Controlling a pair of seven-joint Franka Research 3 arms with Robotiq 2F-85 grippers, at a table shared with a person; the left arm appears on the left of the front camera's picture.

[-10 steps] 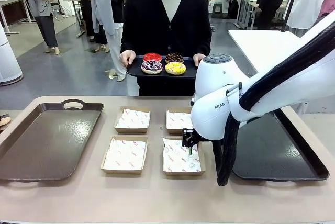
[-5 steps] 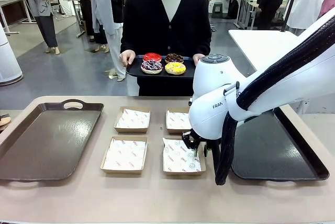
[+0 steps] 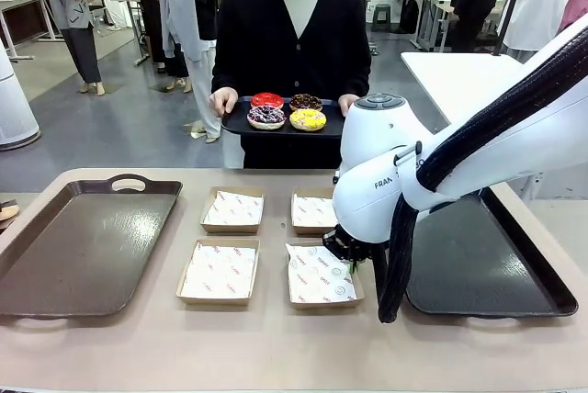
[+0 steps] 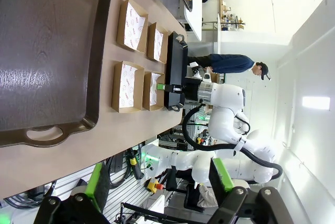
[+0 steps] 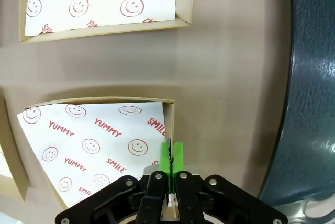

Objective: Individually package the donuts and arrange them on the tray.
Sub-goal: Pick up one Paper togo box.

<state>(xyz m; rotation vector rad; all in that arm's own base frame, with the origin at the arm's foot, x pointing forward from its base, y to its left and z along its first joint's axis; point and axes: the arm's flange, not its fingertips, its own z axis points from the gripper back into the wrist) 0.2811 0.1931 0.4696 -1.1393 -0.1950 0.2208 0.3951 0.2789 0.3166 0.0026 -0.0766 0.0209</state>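
Note:
Across the table a person holds a black serving tray carrying the donuts: red, chocolate, purple and yellow. On the table lie several paper-lined cardboard boxes. My right gripper is down at the front right box. In the right wrist view the right gripper is shut on the thin side wall of that box, green pads pressed together. My left gripper hangs open with nothing in it, high over the table's left end.
A large brown tray lies on the left, a dark tray on the right beneath my right arm. The other boxes are at back left, back right and front left. Other people stand far behind.
My right gripper's fingers have closed on the front right box's side wall, and the box has turned slightly. The left arm and the person's tray have stayed put.

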